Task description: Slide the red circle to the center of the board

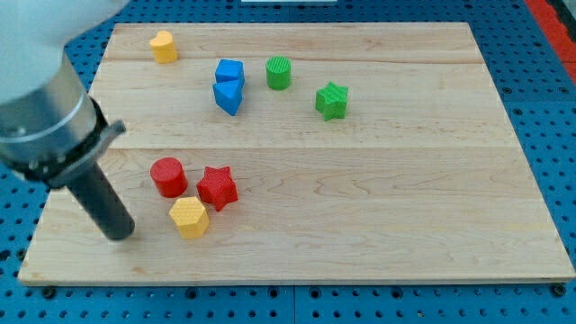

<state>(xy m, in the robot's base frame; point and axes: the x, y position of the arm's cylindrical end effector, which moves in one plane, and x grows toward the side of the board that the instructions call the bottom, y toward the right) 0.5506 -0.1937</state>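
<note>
The red circle stands on the wooden board at the view's lower left. A red star lies just right of it, close beside it. A yellow hexagon lies just below the two. My tip rests on the board at the lower left, down and left of the red circle and left of the yellow hexagon, apart from both. The dark rod slopes up and left into the arm's grey body.
A blue cube and a blue triangle touch at the top middle. A green cylinder and a green star lie to their right. A yellow block sits at the top left. Blue pegboard surrounds the board.
</note>
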